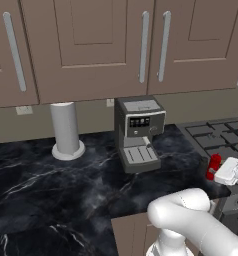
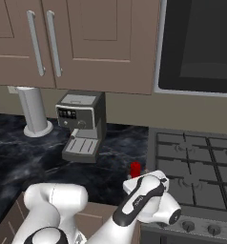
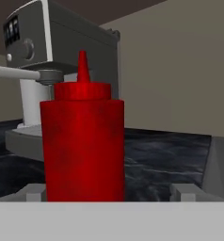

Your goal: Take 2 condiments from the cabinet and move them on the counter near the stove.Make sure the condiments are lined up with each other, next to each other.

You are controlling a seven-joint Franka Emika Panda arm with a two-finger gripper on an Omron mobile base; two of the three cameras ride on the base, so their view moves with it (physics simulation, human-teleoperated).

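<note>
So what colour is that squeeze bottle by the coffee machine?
Red all over, cap included; the squeeze bottle shows best in the hand view.

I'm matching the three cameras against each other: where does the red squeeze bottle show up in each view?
Left base view: red squeeze bottle at right edge, beside the stove.
Right base view: its cap peeks above the arm, lower centre.
Hand view: upright, centre-left.
Shared landmark: grey coffee machine.

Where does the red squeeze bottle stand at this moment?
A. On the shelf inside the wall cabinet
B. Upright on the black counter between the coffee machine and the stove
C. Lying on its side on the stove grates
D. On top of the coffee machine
B: the red squeeze bottle stands upright on the black counter, between the coffee machine and the stove.
</note>
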